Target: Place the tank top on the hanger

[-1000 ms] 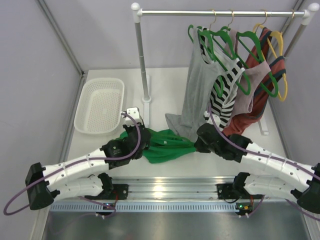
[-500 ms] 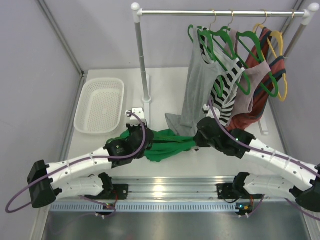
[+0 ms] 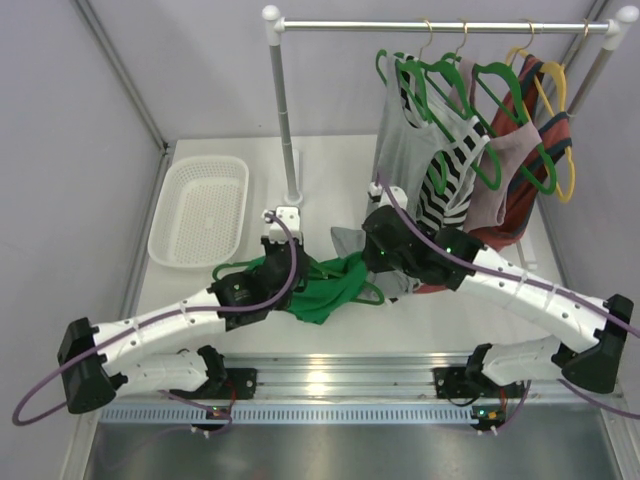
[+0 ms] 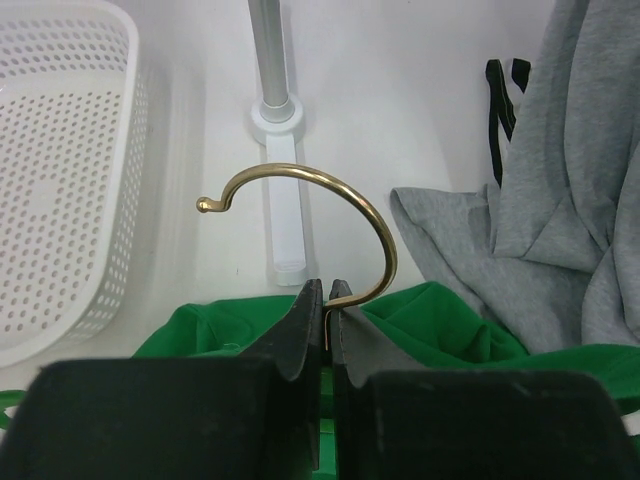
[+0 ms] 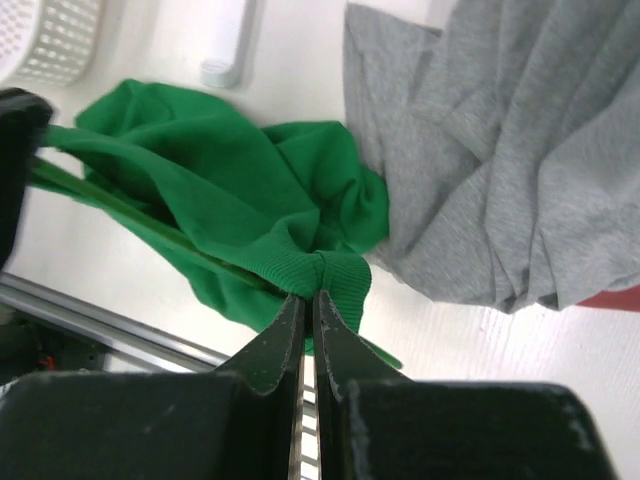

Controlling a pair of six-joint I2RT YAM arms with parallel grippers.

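Cloth of the bright green tank top [image 3: 322, 292] hangs bunched at the front middle of the desk [image 3: 330, 175], between the two arms. The left arm [image 3: 180, 325] reaches in from the left, and its wrist view shows the left jaws closed on the thin stem of the hanger [image 4: 300, 171], right below the brass-coloured hook [image 4: 378, 228], which curls up and over to the left. Green folds of the top sit on both sides of those jaws.

The right arm [image 3: 500, 285] stretches in from the right, and the right jaws are pinched shut on a ribbed edge of the tank top, gathering it into a small knot. In that wrist view, slim green bars of the hanger run through the cloth towards the upper left. Whether the top touches the desk cannot be told.

A grey top [image 3: 395, 170] hangs from the rack [image 3: 440, 25], and its hem pools on the desk, touching the green cloth on the right. Beside it on the rail hang a striped top [image 3: 445, 185] and yellow hangers [image 3: 555, 100]. A white basket [image 3: 200, 210] sits at the desk's left, close to the green top.
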